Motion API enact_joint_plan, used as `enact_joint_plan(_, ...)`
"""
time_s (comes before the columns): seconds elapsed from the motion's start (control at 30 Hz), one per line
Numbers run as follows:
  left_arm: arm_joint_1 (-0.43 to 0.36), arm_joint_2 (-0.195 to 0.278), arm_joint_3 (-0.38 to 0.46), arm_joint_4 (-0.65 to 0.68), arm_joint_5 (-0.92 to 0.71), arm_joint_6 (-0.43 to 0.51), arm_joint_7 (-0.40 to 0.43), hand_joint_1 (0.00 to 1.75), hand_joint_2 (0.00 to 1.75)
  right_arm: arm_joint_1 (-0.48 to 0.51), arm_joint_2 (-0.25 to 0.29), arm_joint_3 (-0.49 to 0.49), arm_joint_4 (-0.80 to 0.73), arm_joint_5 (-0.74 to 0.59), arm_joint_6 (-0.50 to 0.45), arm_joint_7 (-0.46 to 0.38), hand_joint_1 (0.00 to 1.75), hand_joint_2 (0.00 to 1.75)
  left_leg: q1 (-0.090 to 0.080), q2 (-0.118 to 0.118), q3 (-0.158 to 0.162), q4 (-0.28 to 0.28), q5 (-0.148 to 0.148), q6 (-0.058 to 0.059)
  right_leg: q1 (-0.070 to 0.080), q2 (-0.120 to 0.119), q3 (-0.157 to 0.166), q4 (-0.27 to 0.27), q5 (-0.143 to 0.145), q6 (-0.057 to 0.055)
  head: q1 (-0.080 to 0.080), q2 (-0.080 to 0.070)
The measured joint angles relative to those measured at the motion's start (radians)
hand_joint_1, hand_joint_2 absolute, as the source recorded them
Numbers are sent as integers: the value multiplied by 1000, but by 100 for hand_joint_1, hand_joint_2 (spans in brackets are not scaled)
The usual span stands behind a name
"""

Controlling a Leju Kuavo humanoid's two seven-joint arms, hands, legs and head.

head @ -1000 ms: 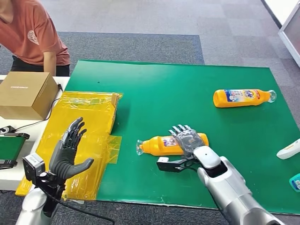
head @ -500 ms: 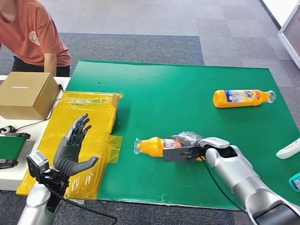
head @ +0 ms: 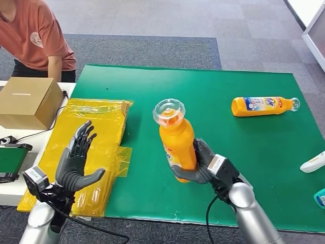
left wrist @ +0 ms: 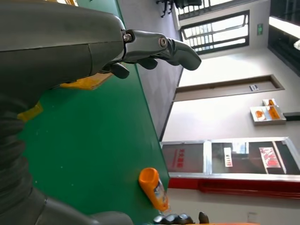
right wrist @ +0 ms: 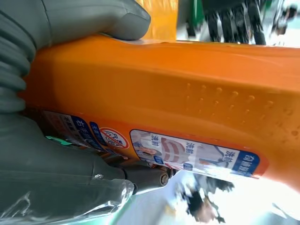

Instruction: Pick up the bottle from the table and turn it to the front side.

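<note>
An orange bottle (head: 177, 142) with a clear cap stands lifted off the green mat (head: 215, 101), cap pointing up toward the camera. My right hand (head: 199, 165) grips its lower body, thumb and fingers wrapped round it. Close up in the right wrist view the orange bottle (right wrist: 198, 93) shows a printed label along one side, with my right hand (right wrist: 71, 154) around it. My left hand (head: 76, 160) hovers open, fingers spread, over the yellow bags at the table's left. The left wrist view shows that left hand (left wrist: 106, 42) and a second bottle (left wrist: 153, 187) far off.
A second orange bottle (head: 263, 105) lies on its side at the mat's far right. Yellow plastic bags (head: 96, 137) cover the left part. A cardboard box (head: 28, 101) sits on a side table, with a person in an orange shirt (head: 32, 35) behind. Packets (head: 314, 162) lie at the right edge.
My right hand has closed on the bottle that lay on the mat, lifted it and stood it upright. The left hand has barely moved.
</note>
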Motion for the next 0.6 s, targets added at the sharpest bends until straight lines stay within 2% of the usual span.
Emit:
enact_joint_plan(0.2, -10, -4, -85, -33, 50, -45, 67, 0, 175, 85, 46, 50, -121, 421, -293, 31, 175, 175, 0, 0, 0, 0, -1, -1, 0, 0, 0, 0, 0, 0, 0, 0)
enact_joint_plan(0.47, -65, -1, -235, -27, 126, -100, 111, 0, 175, 78, 72, 171, -57, 686, -481, 98, 175, 175, 0, 0, 0, 0, 0, -1, 0, 0, 0, 0, 0, 0, 0, 0)
enact_joint_plan(0.6, -94, 5, -293, -21, 144, -107, 128, 0, 175, 60, 84, 221, 12, 719, -516, 104, 175, 175, 0, 0, 0, 0, 0, 0, 0, 0, 0, 0, 0, 0, 0, 0)
